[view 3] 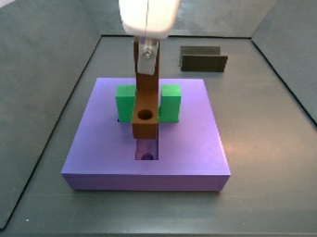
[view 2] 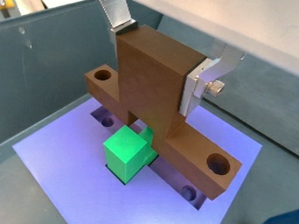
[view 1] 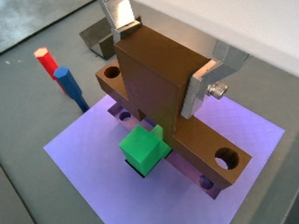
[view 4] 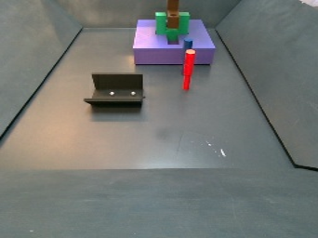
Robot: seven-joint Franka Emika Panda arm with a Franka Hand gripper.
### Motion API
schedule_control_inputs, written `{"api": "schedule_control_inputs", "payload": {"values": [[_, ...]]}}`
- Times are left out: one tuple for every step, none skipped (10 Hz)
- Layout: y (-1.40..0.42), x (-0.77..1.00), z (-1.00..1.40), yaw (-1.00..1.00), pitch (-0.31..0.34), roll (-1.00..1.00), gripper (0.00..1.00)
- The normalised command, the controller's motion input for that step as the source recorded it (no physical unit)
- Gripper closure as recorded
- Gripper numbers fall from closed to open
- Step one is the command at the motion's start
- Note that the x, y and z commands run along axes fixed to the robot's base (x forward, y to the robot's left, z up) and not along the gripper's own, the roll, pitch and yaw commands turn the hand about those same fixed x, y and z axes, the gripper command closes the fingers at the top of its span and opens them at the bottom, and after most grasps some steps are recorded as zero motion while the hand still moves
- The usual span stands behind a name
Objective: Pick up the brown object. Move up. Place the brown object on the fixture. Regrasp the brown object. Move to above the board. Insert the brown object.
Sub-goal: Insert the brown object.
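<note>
The tool (view 1: 158,66) clamps the brown object (view 3: 146,97) upright over the board (view 3: 186,153) near the surface's far edge; lower straight, aligned with the groove (view 3: 147,148).

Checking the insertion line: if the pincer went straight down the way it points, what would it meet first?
The pincer holds the brown object upright; that piece would reach the board's groove first, between the green block's arms. Exact depth is unclear.

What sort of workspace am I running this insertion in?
Likely a robot assembly cell: a flat grey walled floor, a thick purple grooved slab and a dark L-shaped fixture. The end effector holds the orange-brown T-shaped piece upright above the slab's groove.
</note>
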Motion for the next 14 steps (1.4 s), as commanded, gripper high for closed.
{"api": "schedule_control_inputs", "payload": {"values": [[0.00,-0.05,-0.27,0.14,-0.034,0.00,1.00],[0.00,0.00,-0.23,0.11,0.000,0.04,1.00],[-0.03,0.02,-0.24,0.02,0.000,0.09,1.00],[-0.04,0.05,-0.26,0.00,0.000,0.09,1.00],[-0.05,0.23,-0.23,0.00,0.000,0.07,1.00],[-0.01,0.30,-0.25,0.00,0.021,0.07,1.00],[0.00,0.25,-0.27,0.00,0.019,0.08,1.00],[0.00,0.11,-0.29,0.00,0.023,0.12,1.00],[0.00,-0.05,-0.36,0.00,0.001,0.14,1.00],[0.00,-0.16,-0.21,-0.02,0.000,0.01,1.00],[0.00,-0.30,-0.09,-0.05,0.000,0.00,1.00],[0.00,-0.33,-0.06,-0.06,-0.026,-0.02,1.00],[0.00,-0.31,-0.01,-0.06,-0.027,-0.02,1.00],[-0.05,0.03,-0.15,0.00,0.000,0.00,1.00]]}}
